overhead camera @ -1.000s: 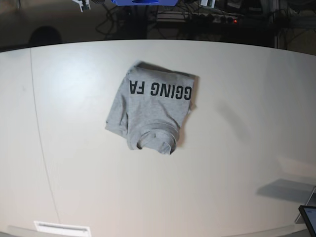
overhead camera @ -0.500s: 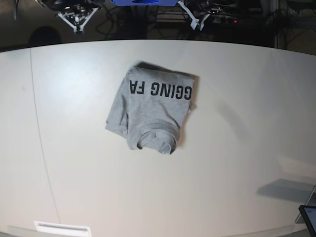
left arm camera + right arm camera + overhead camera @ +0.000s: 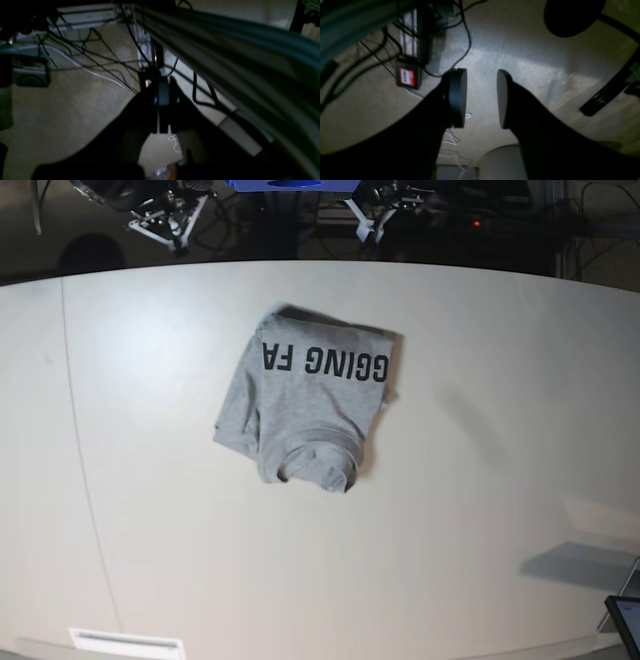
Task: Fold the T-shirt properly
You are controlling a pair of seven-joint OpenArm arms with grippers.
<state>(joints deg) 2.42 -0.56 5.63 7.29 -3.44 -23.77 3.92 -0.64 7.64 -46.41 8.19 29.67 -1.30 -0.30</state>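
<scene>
Base view shows the heather-grey cotton T-shirt [image 3: 308,406] lying as a compact folded bundle on the pale counter [image 3: 480,510], printed black capitals along its far edge and the collar at its near edge. Both arms sit beyond the T-shirt's far side, off the counter's back edge, well apart from the cloth. The right gripper [image 3: 481,97] hangs over carpeted floor with its jaws moderately parted and nothing between them. The left gripper [image 3: 160,110] is dark in its wrist view, its jaws drawn together and empty, cables [image 3: 105,65] behind it. Judging by the tidy bundle and the withdrawn arms, folding looks essentially finished and this is the retreat stage. The bundle's near-left edge sits slightly askew, so any next move would call only for a light squaring of that edge, without disturbing the layers beneath.
</scene>
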